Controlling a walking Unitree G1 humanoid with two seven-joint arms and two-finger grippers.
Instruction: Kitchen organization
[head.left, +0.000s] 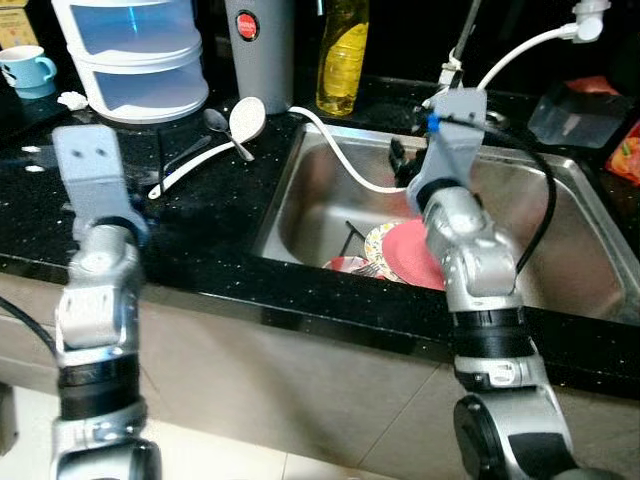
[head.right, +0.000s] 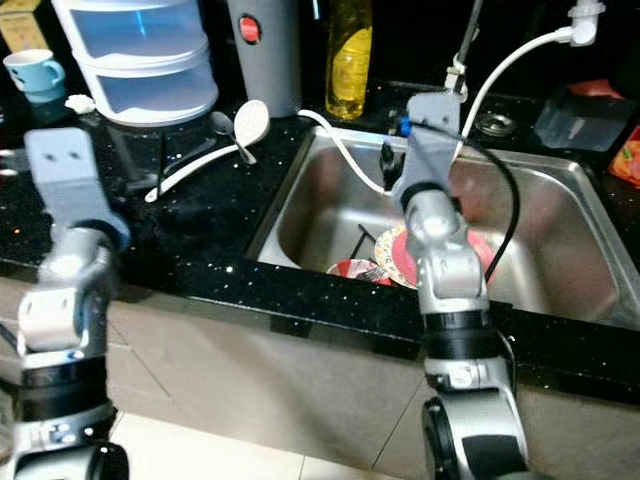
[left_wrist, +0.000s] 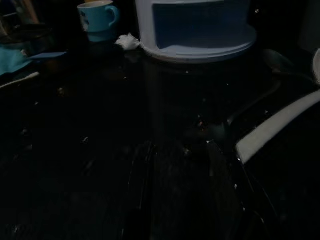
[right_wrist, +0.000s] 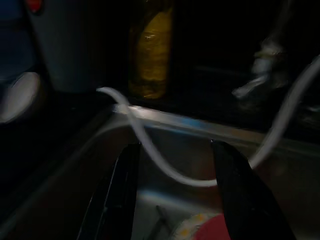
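Two arms over black speckled counter (head.left: 210, 240), steel sink (head.left: 560, 200), right tool (right_wrist: 175, 200) spread, left tool (left_wrist: 180, 165) perhaps unclenched.

I can't read a single word or number from here. The yellow bottle (head.left: 342, 55) behind the sink carries a label, but the print on it is a blur to me. The grey canister (head.left: 258, 45) beside it has a round red badge (head.left: 247, 25) with pale marks across it that I can't resolve into letters. The blue mug (head.left: 25, 68) at the far corner of the counter (head.left: 200, 230) shows a dark patch on its side, too small for me to tell whether it is writing.
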